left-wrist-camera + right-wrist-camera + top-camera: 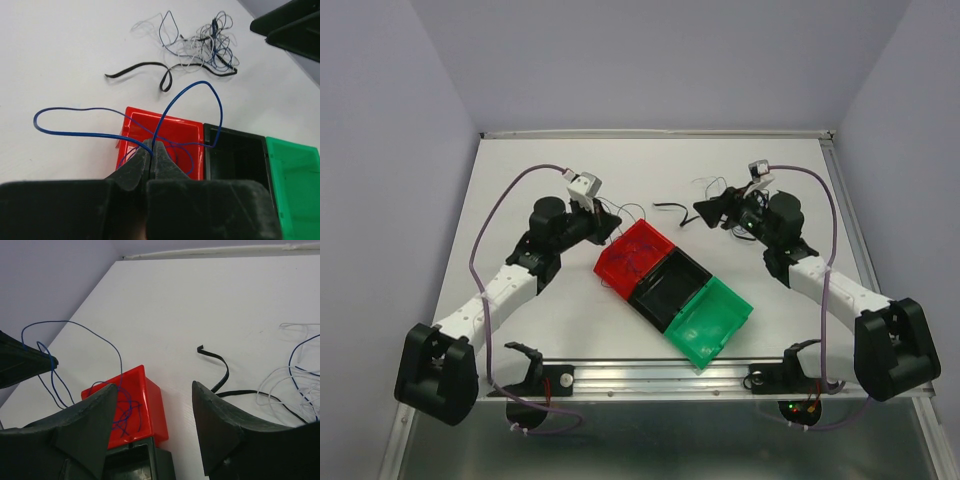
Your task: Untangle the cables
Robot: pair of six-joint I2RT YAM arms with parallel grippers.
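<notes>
- Left pincer (152,150): jaws pressed together, nipping a thin blue wire (75,133) at the tips. It sits just at the left side of the red bin (632,232).
- Blue wire leaves those tips in two open loops, one out past the left of the red bin, one arching over its far wall and reaching the next bin along. In the right wrist view more of it lies coiled inside the red bin.
- Right pincer (154,389): jaws spread wide, nothing between them. Hangs above the table beyond and right of the red bin, pointing back toward it.
- Tangle of wires (205,47): white, black and blue strands knotted loosely, lying on the table beyond the red bin, just beside the right pincer.
- Black cable (140,67): flatter and thicker than the rest. One end runs into the tangle; the other lies free on the table between the tangle and the red bin.
- Red bin heads a diagonal row: black bin (672,268) touching it, green bin (730,300) touching that, running toward the near right.
- Table (570,170): plain white, matte, with a raised pale lip around it. A metal rail (650,368) runs along the near edge, nearer than the red bin.
- Walls (380,120): bare, pale lilac-grey, closing in on the left, the back and the right.
</notes>
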